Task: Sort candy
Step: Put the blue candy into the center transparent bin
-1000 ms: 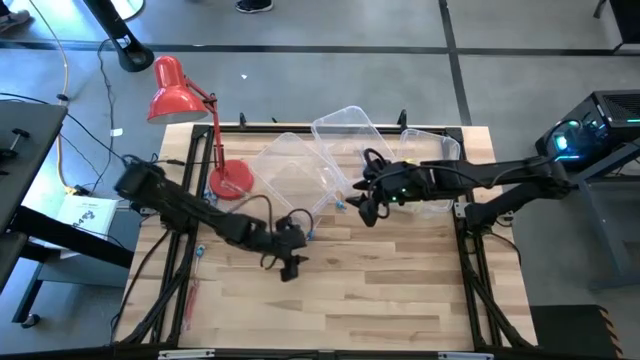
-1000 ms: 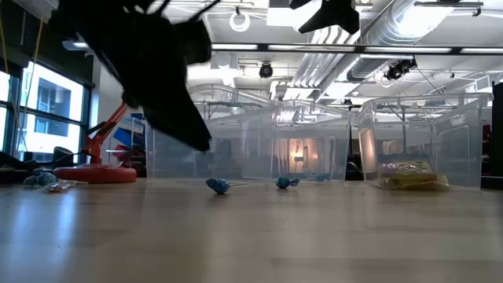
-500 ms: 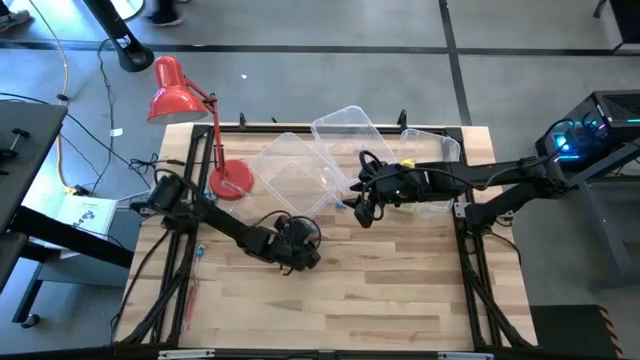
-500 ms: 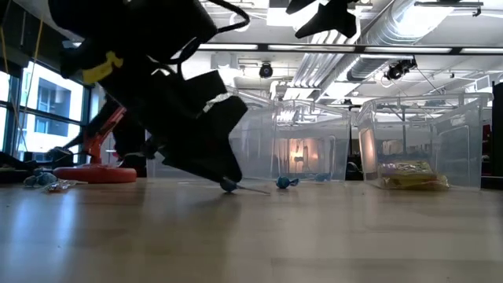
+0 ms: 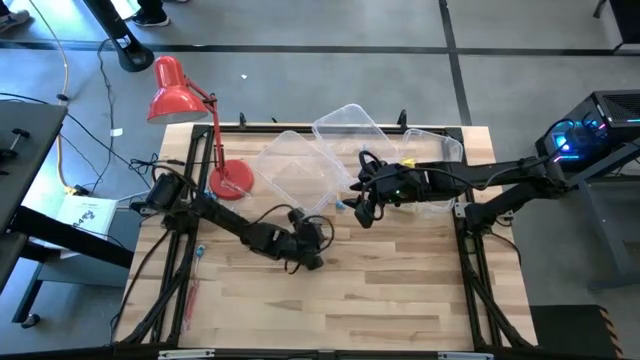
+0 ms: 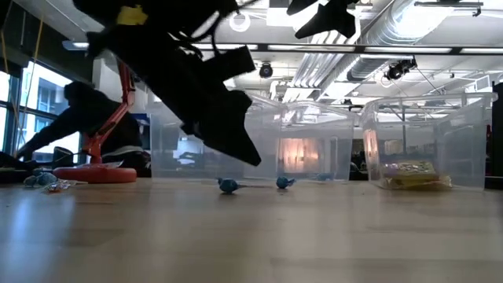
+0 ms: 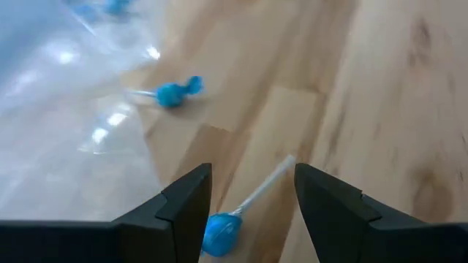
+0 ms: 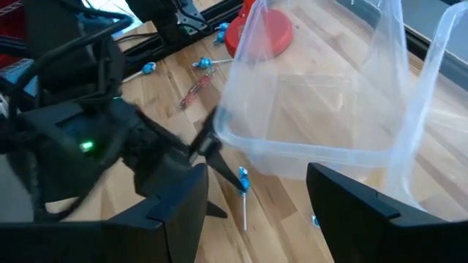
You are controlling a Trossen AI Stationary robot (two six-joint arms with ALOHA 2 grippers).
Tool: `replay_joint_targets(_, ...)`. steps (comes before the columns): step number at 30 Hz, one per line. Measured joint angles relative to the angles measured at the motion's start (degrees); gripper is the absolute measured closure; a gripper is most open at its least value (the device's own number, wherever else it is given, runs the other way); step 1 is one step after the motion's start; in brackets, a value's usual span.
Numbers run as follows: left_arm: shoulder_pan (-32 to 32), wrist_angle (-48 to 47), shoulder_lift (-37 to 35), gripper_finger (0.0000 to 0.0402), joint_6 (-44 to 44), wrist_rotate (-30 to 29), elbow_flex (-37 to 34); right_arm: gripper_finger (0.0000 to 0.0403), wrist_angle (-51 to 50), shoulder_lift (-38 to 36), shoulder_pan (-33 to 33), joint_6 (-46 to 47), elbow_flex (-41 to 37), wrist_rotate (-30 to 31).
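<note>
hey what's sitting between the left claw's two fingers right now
A blue-wrapped lollipop lies on the wooden table between the open fingers of the left claw, its white stick pointing away. The left wrist view shows this; nothing is gripped yet.

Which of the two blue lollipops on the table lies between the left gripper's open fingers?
The blue lollipop with its white stick pointing away, framed by the left gripper. The other lollipop lies farther off, beside the clear bin.

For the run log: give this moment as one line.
left gripper: open, over blue lollipop on table | right gripper: open, hovering by clear bins | yellow packets: in right bin
</note>
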Motion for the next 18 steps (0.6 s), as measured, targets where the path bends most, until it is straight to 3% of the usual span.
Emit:
replay_joint_targets(3, 3.3, 0.0, 0.2, 0.0211, 5.5, 8.6, -0.1, 0.0176, 0.0, 0.0, 0.0, -0.1, 0.0, 0.0)
replay_joint_targets(6, 6.2, -0.4, 1.1, 0.0211, 8.9, 13.7, -0.2, 0.0176, 0.0, 0.0, 0.0, 0.1, 0.0, 0.0)
replay_joint_targets(14, 8.6, -2.7, 1.3, 0.0212, 8.6, 26.4, -0.2, 0.0176, 0.0, 0.0, 0.2, 0.3, 0.0, 0.0)
replay_joint_targets(18, 7.7, -7.8, 1.0, 0.0249, 6.2, 30.0, 0.2, 0.0176, 0.0, 0.0, 0.2, 0.3, 0.0, 0.0)
